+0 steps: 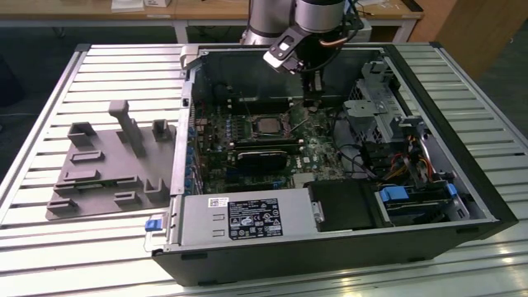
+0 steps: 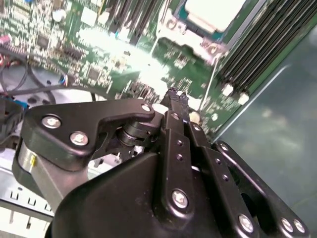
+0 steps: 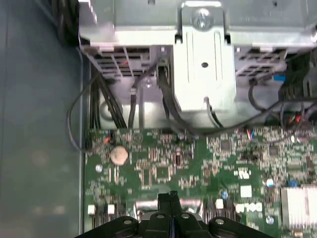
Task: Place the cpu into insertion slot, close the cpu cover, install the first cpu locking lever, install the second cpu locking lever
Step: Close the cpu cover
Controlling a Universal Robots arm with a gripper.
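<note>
Your gripper (image 1: 313,104) is down inside the open computer case (image 1: 462,185), and in both wrist views the fingers (image 3: 167,201) are pressed together with nothing between them, tips hovering just above the green motherboard (image 3: 163,168). The cpu (image 1: 266,124) is not in your grasp: it lies flat in place on the board, to the exterior view's left of your fingers and clearly apart from them. Its pale metal top (image 2: 214,12) shows ahead of the fingertips in the second wrist view, with the insertion slot hidden beneath it. So placing the chip looks done. The cpu cover (image 2: 172,30) appears to lie down around the chip as a grey metal frame, which I judge as closed or nearly so. I cannot tell whether either of the two locking levers is latched, so count both as open questions. The black memory slots (image 2: 262,49) run beside the chip, off to one side of your fingers. As for writing, the power supply (image 1: 206,223) on the far side of the chip from your fingers carries a large black-and-white label (image 1: 256,219) and a small white sticker (image 1: 217,201). Their print is too small to make out.
</note>
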